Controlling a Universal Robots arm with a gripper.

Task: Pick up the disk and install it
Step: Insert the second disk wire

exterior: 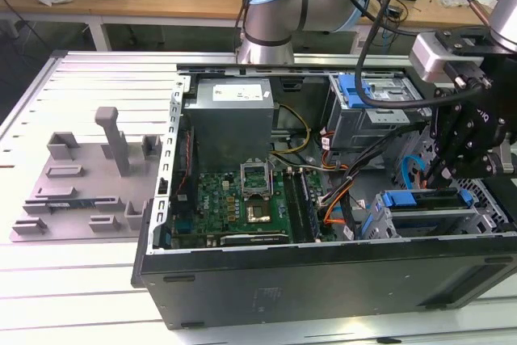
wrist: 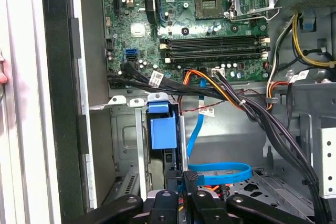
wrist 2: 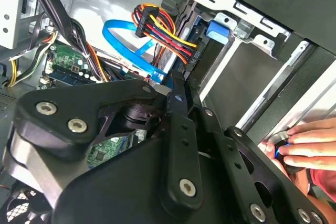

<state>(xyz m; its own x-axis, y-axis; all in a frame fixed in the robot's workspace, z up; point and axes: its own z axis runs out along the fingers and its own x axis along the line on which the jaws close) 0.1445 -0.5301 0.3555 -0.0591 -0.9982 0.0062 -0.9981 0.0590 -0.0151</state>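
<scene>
1. At the corner of the open black metal computer case [exterior: 323, 280] nearest the exterior view's right, the flat silver hard disk in its blue plastic frame [exterior: 426, 199] stands on edge in a grey metal drive cage [exterior: 452, 224]. In the first wrist view its blue frame end [wrist: 161, 129] faces us between the cage walls.
2. We see the black robot gripper [exterior: 434, 174] just above the disk in the exterior view. In the first wrist view it [wrist: 186, 178] hangs right at the disk's upper edge. It is almost shut, but we cannot tell whether it is pinching the disk.
3. We judge the disk stiff and dense, heavy for its size, with smooth metal faces that could slip. Its inner parts would not take a knock or a drop.
4. The blue frame looks like the better hold: along the two long edges, squarely, so the disk does not twist against the cage.
5. A flat blue data cable [wrist: 218, 172] and a bundle of orange, red and black power wires [wrist 2: 160, 30] lie close beside the cage and could snag.
6. A person's hand [wrist 2: 304, 148] holds a small round device beside the case.
</scene>
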